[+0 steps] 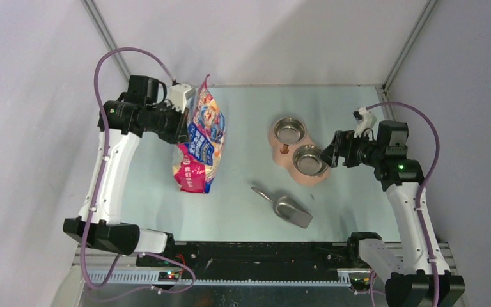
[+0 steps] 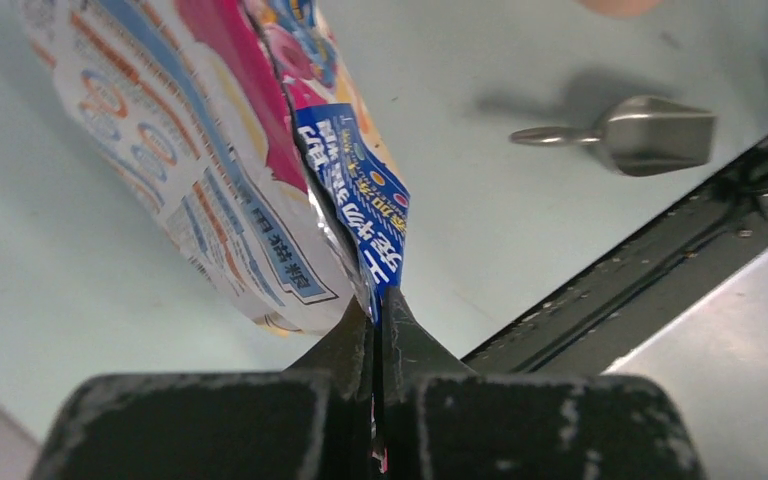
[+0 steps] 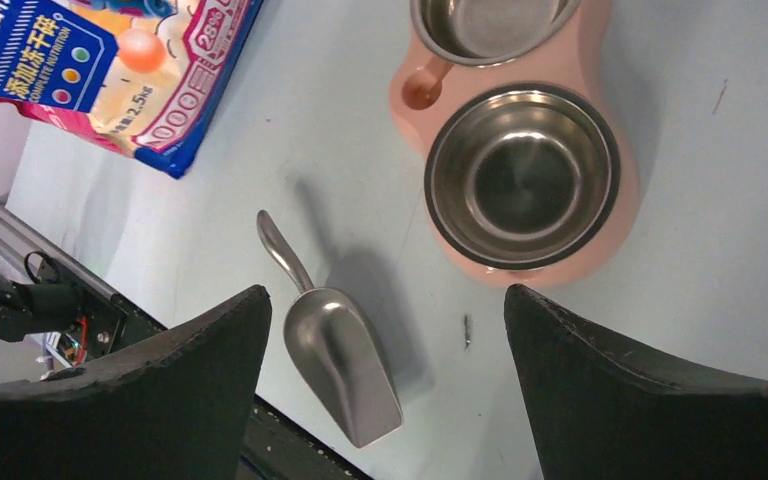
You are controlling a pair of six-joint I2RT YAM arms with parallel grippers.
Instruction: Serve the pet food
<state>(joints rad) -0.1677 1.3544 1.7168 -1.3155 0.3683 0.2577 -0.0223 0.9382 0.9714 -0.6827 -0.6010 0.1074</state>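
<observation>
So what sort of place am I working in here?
Likely a lab test cell, not a home: plain grey partition walls, a pale-green tabletop, white robot arms bolted to a black rail.

Looks out over the left gripper (image 2: 378, 305), jaws pressed together with a blue, printed fold of the bag (image 2: 210, 150) pinched flat between the tips. Shows the glossy bag spreading up and to the left from that pinch, crumpled in white, pink and blue print with silver lining at the fold, set against the pale table (image 2: 520, 230) behind it. Finds a grey metal scoop (image 2: 640, 135) lying on the table at upper right, handle pointing left, well apart from the bag, with a black rail (image 2: 650, 265) running diagonally along the table's edge below it.
</observation>
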